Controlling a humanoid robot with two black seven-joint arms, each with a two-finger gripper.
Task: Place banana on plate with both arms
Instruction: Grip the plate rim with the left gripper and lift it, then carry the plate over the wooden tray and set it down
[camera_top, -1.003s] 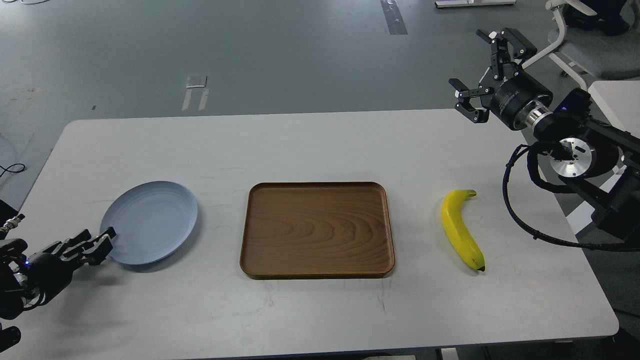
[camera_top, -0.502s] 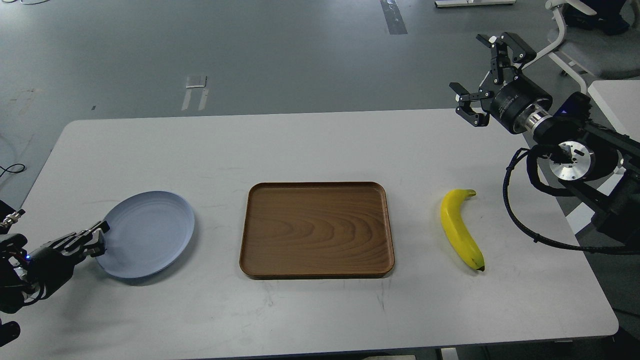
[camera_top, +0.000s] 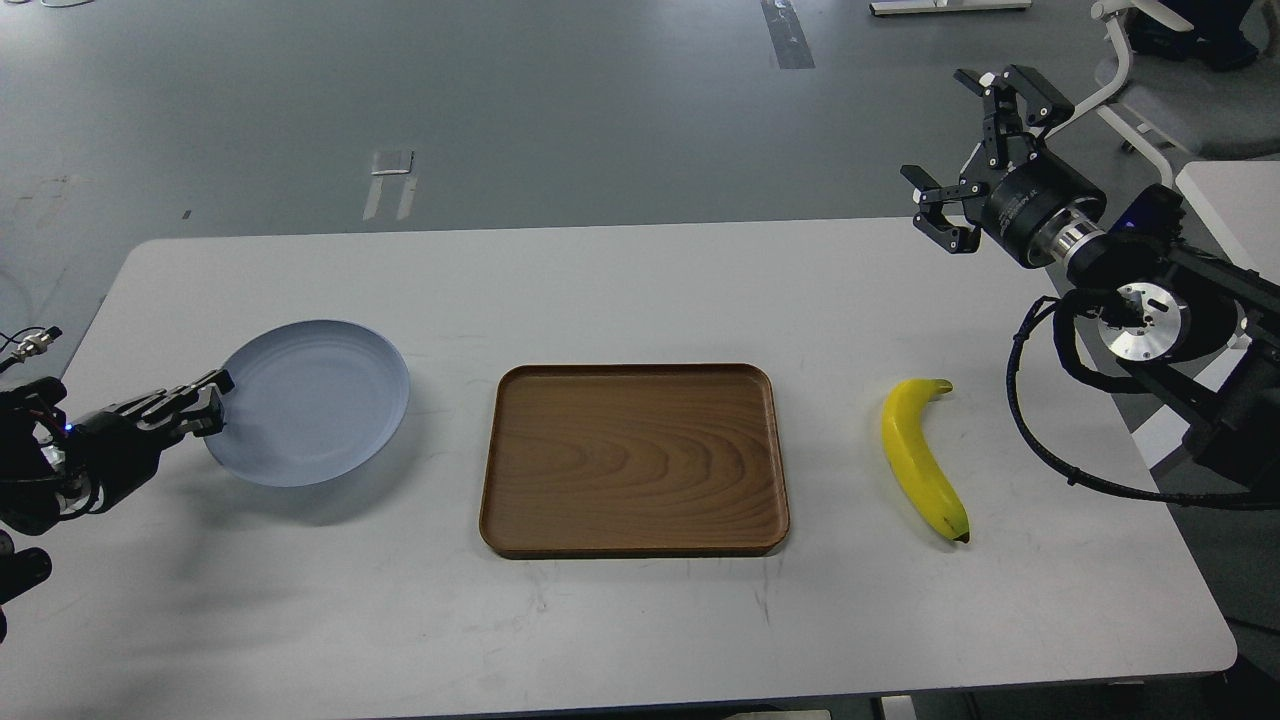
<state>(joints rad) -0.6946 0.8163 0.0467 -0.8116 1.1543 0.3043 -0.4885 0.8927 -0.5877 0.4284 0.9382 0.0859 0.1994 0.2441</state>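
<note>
The left gripper (camera_top: 205, 398) is clamped on the near-left rim of the plate (camera_top: 315, 400) and holds it lifted off the table (camera_top: 620, 290), with a soft shadow showing on the tabletop beneath it. The plate sits to the left of the brown wooden tray (camera_top: 634, 460), apart from it. The banana (camera_top: 918, 455) lies flat on the table to the right of the tray, near it but not touching, its dark tip pointing toward the table's near edge. The right gripper (camera_top: 965, 150) hangs in the air above the far right corner of the table, fingers spread wide and holding nothing, well apart from the banana.
</note>
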